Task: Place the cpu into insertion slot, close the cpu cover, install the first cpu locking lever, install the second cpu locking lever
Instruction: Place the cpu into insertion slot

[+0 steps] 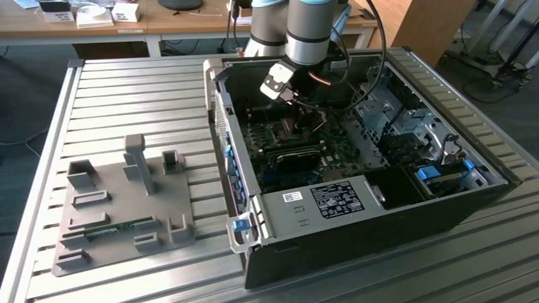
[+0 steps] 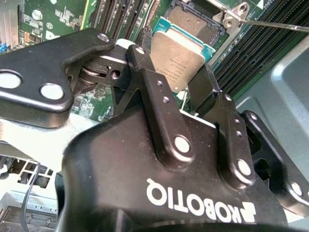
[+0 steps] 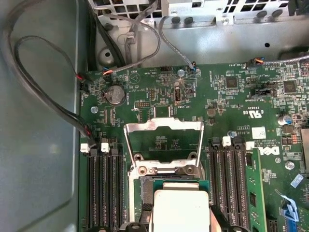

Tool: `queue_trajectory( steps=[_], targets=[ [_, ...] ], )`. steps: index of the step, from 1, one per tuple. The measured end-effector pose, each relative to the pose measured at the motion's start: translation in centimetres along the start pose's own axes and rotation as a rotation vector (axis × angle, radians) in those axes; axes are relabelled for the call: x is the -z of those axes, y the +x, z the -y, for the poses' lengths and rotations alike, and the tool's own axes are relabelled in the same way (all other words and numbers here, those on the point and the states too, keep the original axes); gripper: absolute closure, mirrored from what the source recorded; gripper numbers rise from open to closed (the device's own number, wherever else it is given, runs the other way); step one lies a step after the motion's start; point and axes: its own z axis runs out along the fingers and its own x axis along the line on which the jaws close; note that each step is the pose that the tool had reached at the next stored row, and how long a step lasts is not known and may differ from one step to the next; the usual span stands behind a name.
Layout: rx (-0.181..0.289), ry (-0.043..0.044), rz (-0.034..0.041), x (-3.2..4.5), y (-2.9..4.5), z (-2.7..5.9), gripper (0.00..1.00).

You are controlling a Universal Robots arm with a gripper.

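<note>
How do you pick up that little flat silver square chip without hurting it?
Grip the small flat silver-topped square chip by two opposite thin edges, coming from its metal-top side. It is flat and thin, so the underside stays free to face the dark square socket. The black gripper holds it just so.

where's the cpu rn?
In both wrist views the cpu is clamped in the gripper right at the insertion slot, next to the open cpu cover, between the memory slots.
</note>
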Motion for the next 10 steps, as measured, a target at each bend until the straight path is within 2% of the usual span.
queue_trajectory(
  steps=[7,10],
  targets=[
    [0.003,0.0048,0.0000,-0.16,0.35,0.03,0.46],
    [0.036,0.0047,-0.0026,-0.19,0.38,0.03,0.46]
  ],
)
